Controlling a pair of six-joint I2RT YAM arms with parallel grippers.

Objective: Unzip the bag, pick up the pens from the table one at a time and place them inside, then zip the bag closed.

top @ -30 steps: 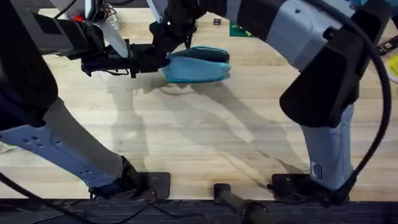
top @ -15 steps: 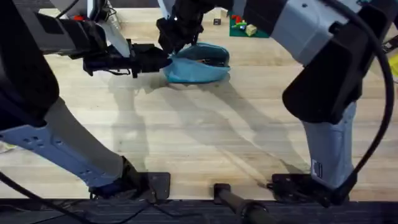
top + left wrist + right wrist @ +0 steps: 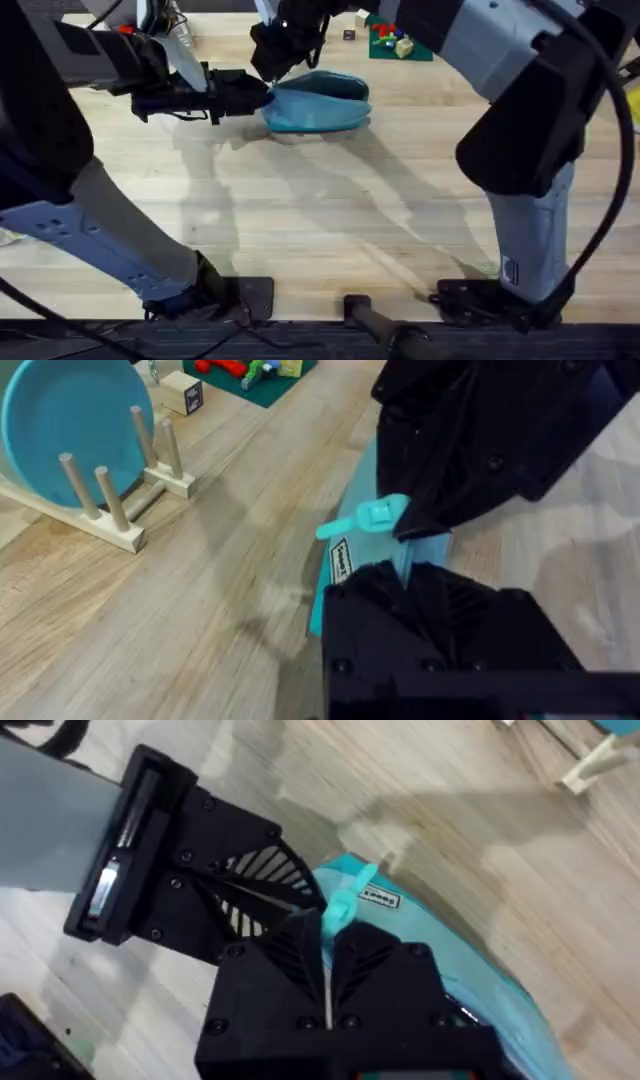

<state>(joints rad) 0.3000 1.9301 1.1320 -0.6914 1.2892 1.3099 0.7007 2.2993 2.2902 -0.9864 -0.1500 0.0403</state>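
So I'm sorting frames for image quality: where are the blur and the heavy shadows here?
Overhead: both arms loom dark and soft-edged near the lens, casting broad soft shadows across the table; the pouch stays fairly sharp. Left wrist: the left tool is a dark, underlit mass. Right wrist: the right tool is black and detail-poor.

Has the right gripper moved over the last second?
Yes. In the overhead view the right gripper has shifted toward the table's far edge, staying at the bag's left end beside the left gripper.

We see the pale wooden surface (image 3: 330, 220) carrying the turquoise bag (image 3: 320, 102) and, farther back, a green mat (image 3: 392, 45) with toy blocks.
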